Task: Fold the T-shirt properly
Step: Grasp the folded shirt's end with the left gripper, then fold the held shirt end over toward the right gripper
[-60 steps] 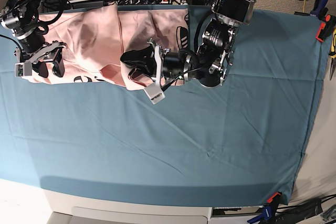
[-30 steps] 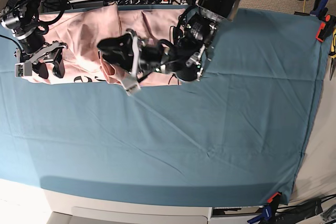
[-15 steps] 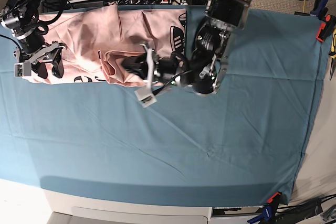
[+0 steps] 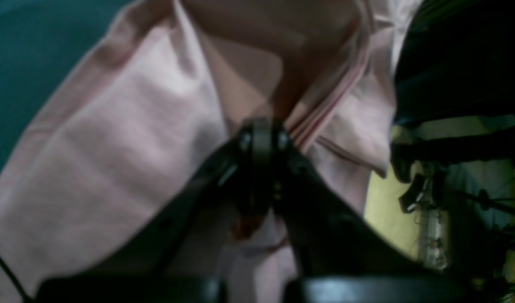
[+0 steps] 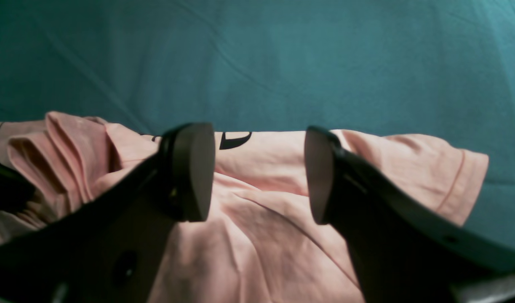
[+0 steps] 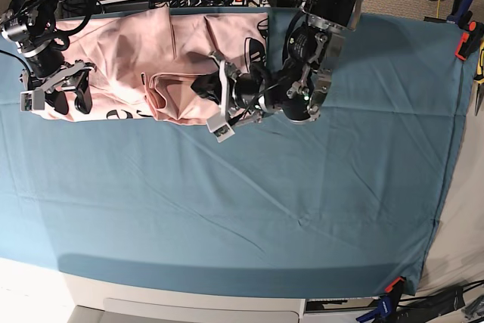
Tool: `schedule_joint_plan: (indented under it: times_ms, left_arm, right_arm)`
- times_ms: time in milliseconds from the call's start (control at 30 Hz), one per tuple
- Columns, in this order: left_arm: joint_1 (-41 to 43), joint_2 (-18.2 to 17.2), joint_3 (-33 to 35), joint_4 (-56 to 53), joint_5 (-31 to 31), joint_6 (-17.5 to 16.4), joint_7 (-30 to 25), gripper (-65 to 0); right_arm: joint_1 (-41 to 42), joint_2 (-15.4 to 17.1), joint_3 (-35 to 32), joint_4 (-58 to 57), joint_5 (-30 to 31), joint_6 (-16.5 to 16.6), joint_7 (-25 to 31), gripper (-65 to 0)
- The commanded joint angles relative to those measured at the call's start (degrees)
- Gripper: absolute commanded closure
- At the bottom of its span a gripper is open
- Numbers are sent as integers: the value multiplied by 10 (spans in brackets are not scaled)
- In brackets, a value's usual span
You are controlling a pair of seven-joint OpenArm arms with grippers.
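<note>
Teal tabletop (image 6: pixel 302 209) carries the rumpled pale pink cotton T-shirt (image 6: pixel 94 32) along its far edge, towards the far-left corner. Left jaws closed on T-shirt fabric; right jaws apart above it. Advise lifting low, pulling evenly, flattening creases before folding.

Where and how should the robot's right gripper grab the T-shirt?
I'd pinch the T-shirt's near edge beside the black lettering, coming from above. That edge lies fairly flat on the cloth and crosses between the open fingers of the right gripper, whereas the raised folds at the other end bunch several layers together.
</note>
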Motion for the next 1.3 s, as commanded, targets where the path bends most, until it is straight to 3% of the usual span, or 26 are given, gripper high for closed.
schedule_joint_plan:
  times_ms: [0, 133, 267, 333, 533, 733, 967, 1100, 1267]
  left_arm:
    - [-10, 7, 15, 10, 8, -4, -18, 0]
    - [-13, 3, 75, 10, 89, -2, -45, 0]
    - [-22, -6, 122, 10, 134, 27, -51, 0]
    - [-21, -5, 132, 10, 134, 29, -51, 0]
    - [-12, 7, 179, 10, 83, 91, -39, 0]
    - [-12, 56, 227, 10, 80, 130, -5, 0]
    - [-14, 58, 250, 12, 65, 125, -41, 0]
    - [-16, 58, 239, 12, 66, 84, -83, 0]
    - [-46, 58, 210, 12, 128, 86, -119, 0]
  right_arm:
    - [3, 8, 3, 9, 11, 1, 22, -339]
    - [3, 8, 3, 9, 11, 1, 25, -338]
    - [3, 8, 3, 9, 11, 1, 25, -338]
    - [3, 8, 3, 9, 11, 1, 26, -338]
    - [3, 8, 3, 9, 11, 1, 28, -338]
    - [3, 8, 3, 9, 11, 1, 27, -338]
    - [3, 8, 3, 9, 13, 1, 26, -338]
    - [3, 8, 3, 9, 15, 1, 29, -338]
    - [3, 8, 3, 9, 15, 1, 28, -338]
